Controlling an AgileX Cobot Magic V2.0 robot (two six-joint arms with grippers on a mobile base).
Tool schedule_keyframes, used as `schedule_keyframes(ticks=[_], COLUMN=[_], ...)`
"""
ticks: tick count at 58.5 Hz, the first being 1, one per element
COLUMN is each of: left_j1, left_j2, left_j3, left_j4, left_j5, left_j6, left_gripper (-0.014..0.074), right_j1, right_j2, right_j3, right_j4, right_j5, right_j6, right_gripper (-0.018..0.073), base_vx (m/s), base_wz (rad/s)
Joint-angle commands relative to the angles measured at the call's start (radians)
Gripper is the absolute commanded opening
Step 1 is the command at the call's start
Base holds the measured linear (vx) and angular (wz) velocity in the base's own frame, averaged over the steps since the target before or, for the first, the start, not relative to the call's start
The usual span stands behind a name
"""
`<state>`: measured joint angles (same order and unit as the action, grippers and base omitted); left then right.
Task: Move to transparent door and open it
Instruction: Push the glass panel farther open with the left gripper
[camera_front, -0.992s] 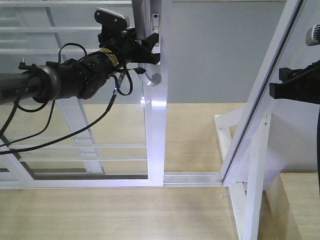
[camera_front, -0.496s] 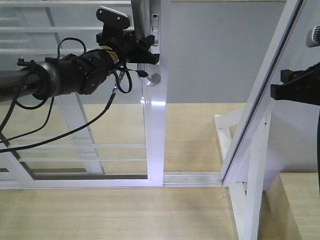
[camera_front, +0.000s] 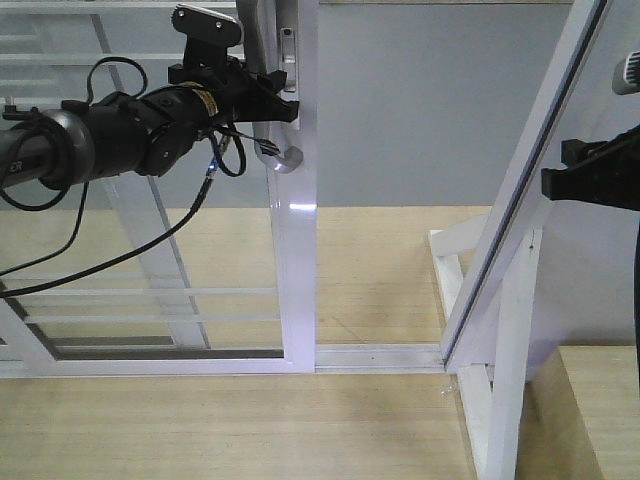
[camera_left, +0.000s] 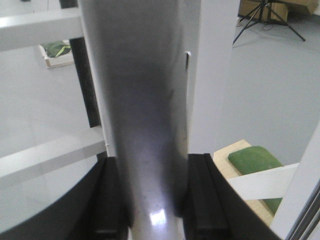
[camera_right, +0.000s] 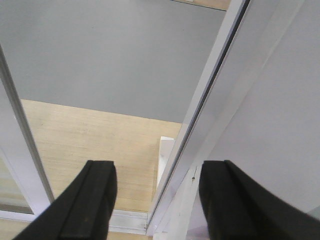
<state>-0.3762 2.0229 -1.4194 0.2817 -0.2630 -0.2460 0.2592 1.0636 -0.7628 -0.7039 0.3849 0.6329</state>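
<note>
Left gripper (camera_left: 152, 200) closed tight on handle (camera_left: 142, 100) — metal filled gap between pads (camera_left: 107, 200). Door (camera_front: 296, 260) filled 9 o'clock side of front view, handle at 11 o'clock. Right gripper (camera_right: 156, 200) spread wide — empty.

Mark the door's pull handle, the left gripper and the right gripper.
pull handle (camera_left: 140, 90): left wrist view, middle of the grey tube.
left gripper (camera_left: 155, 167): left wrist view, midway between fingertips clamping the handle.
right gripper (camera_right: 160, 172): right wrist view, gap between open fingertips.
</note>
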Motion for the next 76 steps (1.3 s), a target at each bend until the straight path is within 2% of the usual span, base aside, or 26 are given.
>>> schedule_keyframes(ticks=[1, 26, 58, 67, 76], left_j1=[0.044, 0.136, 0.215, 0.241, 0.283], left_j2=[-0.085, -0.128, -0.181, -0.192, -0.204], left_j3=[-0.034, -0.034, -0.034, -0.034, -0.034], left_j4=[-0.05, -0.048, -0.014, -0.016, -0.016], left_j5=[-0.052, 0.041, 0.221, 0.273, 0.358], left_j6=[0.002, 0.004, 0.005, 0.005, 0.005], left_gripper=[0.0325, 0.0325, 0.033, 0.0361, 0.0435], right_j1=[-0.003, -0.003, -0.003, -0.003, -0.003], right_j2=[-0.021, -0.021, -0.021, -0.021, -0.021], right_j3=[-0.028, -0.028, -0.028, -0.028, -0.028], right_j4=[-0.024, -0.024, -0.024, -0.024, -0.024], right_j5=[-0.046, -0.047, -0.047, -0.047, -0.047], right_j6=[-0.011, -0.012, -0.012, -0.012, -0.012], right_gripper=[0.0438, 0.0438, 0.0438, 0.0438, 0.0438], base_vx=[0.0, 0.0, 0.0, 0.0, 0.0], base_wz=[0.0, 0.0, 0.0, 0.0, 0.0])
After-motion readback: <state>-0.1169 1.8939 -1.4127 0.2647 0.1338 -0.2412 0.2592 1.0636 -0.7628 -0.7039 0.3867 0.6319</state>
